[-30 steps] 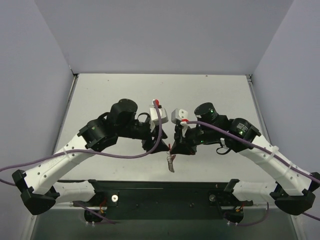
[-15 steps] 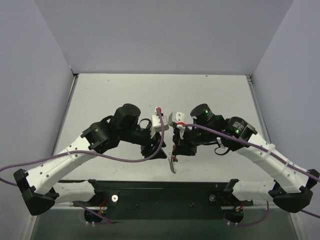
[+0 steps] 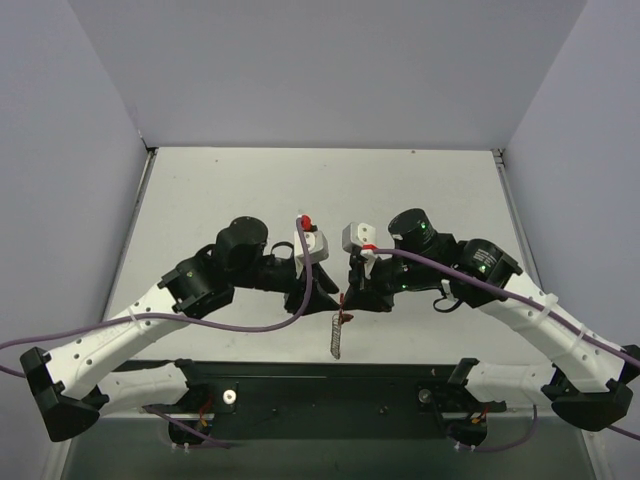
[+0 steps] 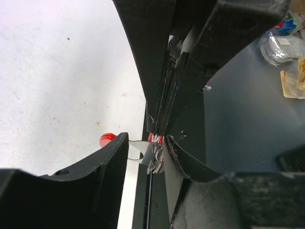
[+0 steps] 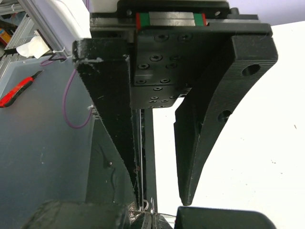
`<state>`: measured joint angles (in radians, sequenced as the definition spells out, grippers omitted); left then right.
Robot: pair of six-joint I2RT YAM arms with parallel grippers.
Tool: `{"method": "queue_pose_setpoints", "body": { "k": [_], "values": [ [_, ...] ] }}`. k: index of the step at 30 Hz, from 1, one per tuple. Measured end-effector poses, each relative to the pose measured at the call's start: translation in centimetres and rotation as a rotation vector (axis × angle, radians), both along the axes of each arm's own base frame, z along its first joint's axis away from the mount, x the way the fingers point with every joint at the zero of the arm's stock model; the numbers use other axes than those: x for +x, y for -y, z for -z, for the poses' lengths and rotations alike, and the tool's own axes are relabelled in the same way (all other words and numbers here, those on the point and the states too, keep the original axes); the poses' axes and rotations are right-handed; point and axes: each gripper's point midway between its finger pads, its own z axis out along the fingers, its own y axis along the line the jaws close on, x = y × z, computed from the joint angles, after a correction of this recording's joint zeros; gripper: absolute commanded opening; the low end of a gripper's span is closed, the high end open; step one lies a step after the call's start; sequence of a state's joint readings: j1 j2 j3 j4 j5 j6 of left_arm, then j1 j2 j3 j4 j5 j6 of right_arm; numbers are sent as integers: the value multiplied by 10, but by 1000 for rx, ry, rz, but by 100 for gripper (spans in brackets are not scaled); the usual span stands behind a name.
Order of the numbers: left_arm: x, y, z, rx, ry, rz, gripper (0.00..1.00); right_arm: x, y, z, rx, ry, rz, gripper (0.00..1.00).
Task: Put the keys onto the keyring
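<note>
Red plastic of the small curved keyring (image 4: 155, 138) barely shows at the tip of the black right gripper (image 4: 157, 132), which is pinched tight on it. A silver strand (image 3: 338, 338) dangles below, too small to tell chain from key. The flat silver key (image 4: 138, 150) lies half-hidden between the parted fingers of the black left gripper (image 4: 147, 145); contact is unclear. Purple cables (image 3: 250, 322) cross the white table (image 3: 250, 190), and grey walls (image 3: 330, 70) surround it.

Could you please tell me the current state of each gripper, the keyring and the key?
left gripper, jaws open, one either side of the key.
right gripper, jaws shut on the keyring.
keyring, pinched at its red end, its chain hanging down.
key, between the open left jaws; whether it is threaded cannot be told.
</note>
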<state>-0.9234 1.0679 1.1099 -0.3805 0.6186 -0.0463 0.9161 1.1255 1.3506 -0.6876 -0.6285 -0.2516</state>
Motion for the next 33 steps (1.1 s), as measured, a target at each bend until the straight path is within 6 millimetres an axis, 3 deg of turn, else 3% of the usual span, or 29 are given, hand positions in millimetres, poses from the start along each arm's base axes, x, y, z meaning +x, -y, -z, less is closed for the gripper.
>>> {"method": "queue_pose_setpoints", "body": {
  "k": [1,7,17,25,29,31,33],
  "values": [
    [0,1,0,-3,-1,-1,37,0,0,0,1,-1,-1,0],
    [1,7,4,0,-15,13,35,-1,2,3,0,-11,8,0],
    [1,9,9,18,-17,24,47,-2,4,8,-11,-22,16,0],
    [2,9,9,17,-14,25,47,-2,5,7,-6,-23,17,0],
    [0,8,12,28,-18,31,54,-1,5,7,-5,-23,20,0],
    [-1,7,14,36,-22,35,54,1,4,5,5,-16,24,0],
    [-3,7,14,38,-24,39,46,3,3,3,14,-9,26,0]
  ]
}}
